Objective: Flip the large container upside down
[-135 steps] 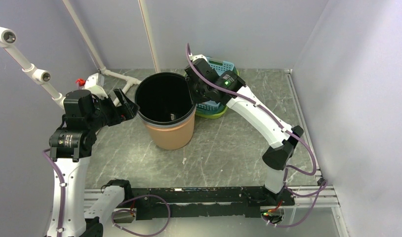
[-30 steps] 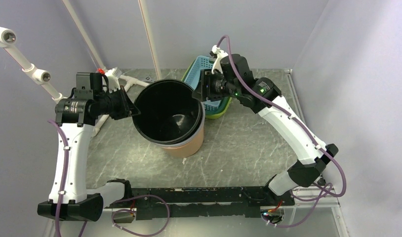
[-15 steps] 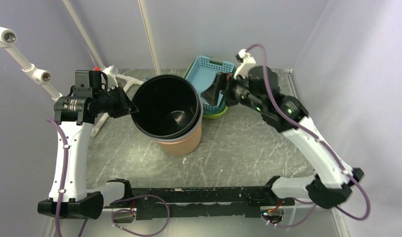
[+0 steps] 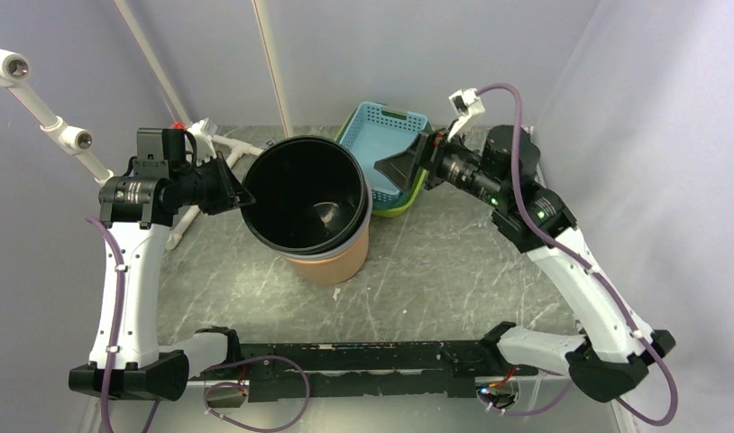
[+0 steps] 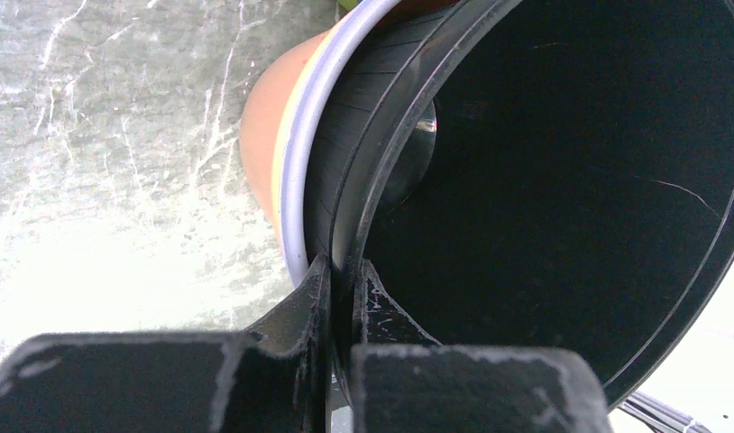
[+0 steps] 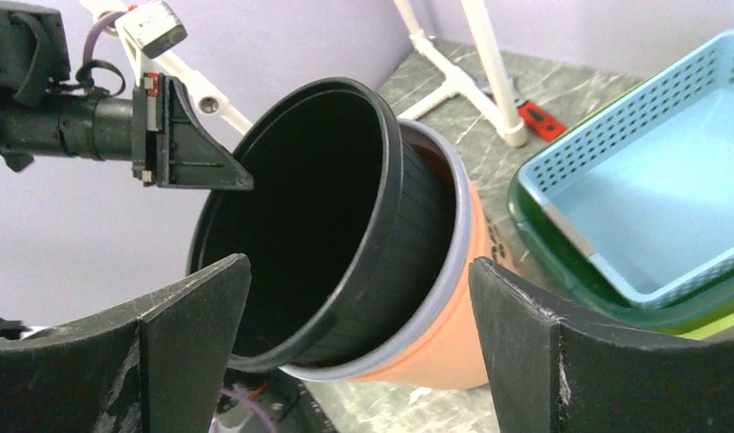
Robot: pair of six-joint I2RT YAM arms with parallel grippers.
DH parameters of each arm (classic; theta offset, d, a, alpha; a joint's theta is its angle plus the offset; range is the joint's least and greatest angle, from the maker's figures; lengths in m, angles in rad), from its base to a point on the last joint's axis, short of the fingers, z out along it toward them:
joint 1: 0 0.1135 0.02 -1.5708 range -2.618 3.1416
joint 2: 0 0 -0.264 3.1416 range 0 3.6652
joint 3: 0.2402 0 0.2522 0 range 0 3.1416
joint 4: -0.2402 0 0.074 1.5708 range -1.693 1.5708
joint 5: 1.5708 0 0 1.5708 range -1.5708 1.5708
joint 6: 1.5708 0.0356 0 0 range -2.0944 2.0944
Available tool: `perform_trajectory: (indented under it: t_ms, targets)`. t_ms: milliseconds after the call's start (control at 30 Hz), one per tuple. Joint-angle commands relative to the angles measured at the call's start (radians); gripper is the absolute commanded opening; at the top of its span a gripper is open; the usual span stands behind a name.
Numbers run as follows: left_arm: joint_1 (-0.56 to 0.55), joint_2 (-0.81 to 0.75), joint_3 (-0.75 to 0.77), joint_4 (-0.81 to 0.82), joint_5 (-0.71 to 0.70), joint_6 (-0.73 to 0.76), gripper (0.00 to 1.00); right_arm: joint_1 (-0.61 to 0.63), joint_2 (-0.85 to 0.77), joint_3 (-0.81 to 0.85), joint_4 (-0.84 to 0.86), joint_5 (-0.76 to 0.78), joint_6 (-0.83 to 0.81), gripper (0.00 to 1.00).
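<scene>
The large container [image 4: 305,194] is a black bucket, tilted and raised partly out of an orange pot [image 4: 332,262] with a pale grey rim. My left gripper [image 4: 240,200] is shut on the bucket's left rim, one finger inside the wall and one outside, as the left wrist view shows [image 5: 344,271]. The bucket's dark inside [image 5: 571,180] fills that view, with the orange pot [image 5: 260,135] behind it. My right gripper [image 4: 404,167] hangs open to the right of the bucket, apart from it. In the right wrist view its fingers [image 6: 359,271] frame the bucket [image 6: 291,207] and the pot [image 6: 454,352] from a distance.
A blue mesh basket [image 4: 381,144] sits in a green dish [image 4: 395,206] at the back, just under my right gripper. White pipes [image 4: 210,144] lie along the back left. Purple walls close in the left, back and right.
My right gripper has let go of the bucket's right rim, opened wide and drawn back to the right. The left gripper has taken hold, and the bucket has settled slightly lower into the pot.
</scene>
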Motion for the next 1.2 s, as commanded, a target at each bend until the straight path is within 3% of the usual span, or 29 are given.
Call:
perform_trajectory:
  t_ms: [0, 100, 200, 300, 500, 733, 867, 967, 1167]
  targets:
    - [0.002, -0.038, 0.038, 0.067, 0.063, -0.033, 0.03, 0.004, 0.073, 0.134, -0.098, -0.035, 0.053, 0.92]
    - [0.002, -0.036, 0.045, 0.073, 0.071, -0.040, 0.03, 0.035, 0.133, 0.206, -0.225, 0.053, 0.070, 0.90]
    - [0.003, -0.034, 0.056, 0.072, 0.075, -0.038, 0.03, 0.119, 0.269, 0.372, -0.439, 0.183, 0.063, 1.00]
    - [0.002, -0.035, 0.057, 0.078, 0.076, -0.041, 0.03, 0.190, 0.353, 0.457, -0.529, 0.308, 0.057, 0.98]
    - [0.003, -0.035, 0.063, 0.073, 0.085, -0.037, 0.03, 0.248, 0.463, 0.598, -0.667, 0.527, 0.067, 0.69]
    - [0.002, -0.040, 0.063, 0.072, 0.080, -0.037, 0.03, 0.311, 0.544, 0.684, -0.716, 0.577, 0.057, 0.43]
    - [0.003, -0.041, 0.065, 0.072, 0.079, -0.037, 0.03, 0.326, 0.576, 0.730, -0.742, 0.591, 0.054, 0.34]
    - [0.002, -0.039, 0.067, 0.073, 0.078, -0.034, 0.03, 0.332, 0.578, 0.730, -0.738, 0.601, 0.058, 0.21]
    - [0.003, -0.046, 0.061, 0.086, 0.086, -0.033, 0.03, 0.332, 0.562, 0.708, -0.708, 0.600, 0.070, 0.04]
